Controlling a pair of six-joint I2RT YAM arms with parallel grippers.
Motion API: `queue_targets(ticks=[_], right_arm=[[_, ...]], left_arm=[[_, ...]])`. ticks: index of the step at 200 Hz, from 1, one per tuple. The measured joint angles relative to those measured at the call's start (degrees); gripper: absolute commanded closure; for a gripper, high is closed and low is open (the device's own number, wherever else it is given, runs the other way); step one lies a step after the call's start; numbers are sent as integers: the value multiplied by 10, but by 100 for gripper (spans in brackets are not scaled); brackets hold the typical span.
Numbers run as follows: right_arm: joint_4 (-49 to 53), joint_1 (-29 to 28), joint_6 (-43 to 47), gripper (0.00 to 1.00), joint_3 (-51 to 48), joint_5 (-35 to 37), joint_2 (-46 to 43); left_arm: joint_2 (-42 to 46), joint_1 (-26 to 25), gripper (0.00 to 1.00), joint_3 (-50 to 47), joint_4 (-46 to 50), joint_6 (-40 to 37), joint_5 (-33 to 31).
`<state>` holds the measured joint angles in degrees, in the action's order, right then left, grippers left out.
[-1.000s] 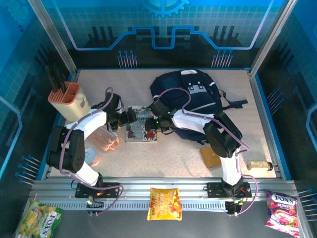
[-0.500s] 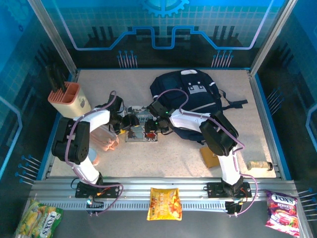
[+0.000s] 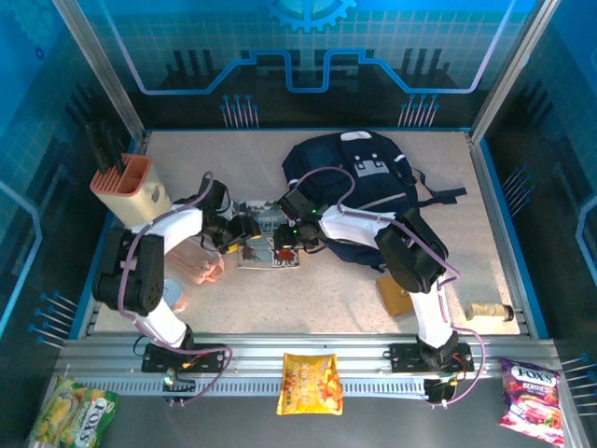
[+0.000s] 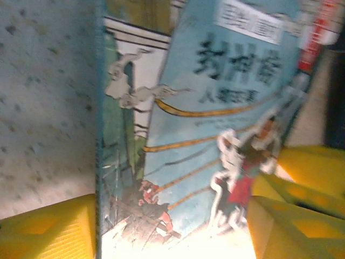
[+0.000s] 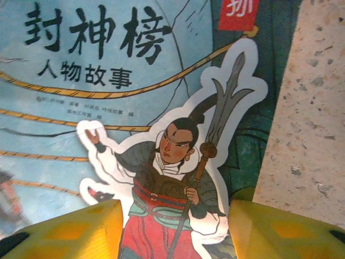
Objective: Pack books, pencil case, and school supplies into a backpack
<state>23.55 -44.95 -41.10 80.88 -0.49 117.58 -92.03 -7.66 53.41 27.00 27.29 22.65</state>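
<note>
While the light-blue illustrated paperback (image 3: 266,254) lies flat on the speckled table (image 3: 317,299), at 8 o'clock of the navy-blue fabric backpack (image 3: 359,182), the top view puts the left gripper (image 3: 244,228) at its 9 o'clock edge and the right gripper (image 3: 283,239) at 3 o'clock; opposing pushes could buckle or skid it. Left wrist: yellow fingers (image 4: 48,229) stand apart astride the spine edge, clamping nothing, so closing may only scrape the cover. Right wrist: fingers (image 5: 64,232) likewise parted over the cover, empty; so thin a book likely offers little lip to catch.

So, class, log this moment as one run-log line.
book: on table, beside backpack | left fingers: open over book | right fingers: open over book
</note>
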Motion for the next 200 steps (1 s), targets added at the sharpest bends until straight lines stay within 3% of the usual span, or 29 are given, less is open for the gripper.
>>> queue_targets(ticks=[29,57,164,200], right_arm=[[-4,0,0,46,-2,3,0],[-12,0,-3,47,-5,3,0],[-49,4,-4,47,-33,-3,-14],[-81,7,-5,43,-67,-17,-35]], left_arm=[[68,-1,43,-21,-24,24,48],[66,-1,56,-50,-60,53,70],[34,0,99,-63,-64,88,40],[60,12,100,-63,-52,89,23]])
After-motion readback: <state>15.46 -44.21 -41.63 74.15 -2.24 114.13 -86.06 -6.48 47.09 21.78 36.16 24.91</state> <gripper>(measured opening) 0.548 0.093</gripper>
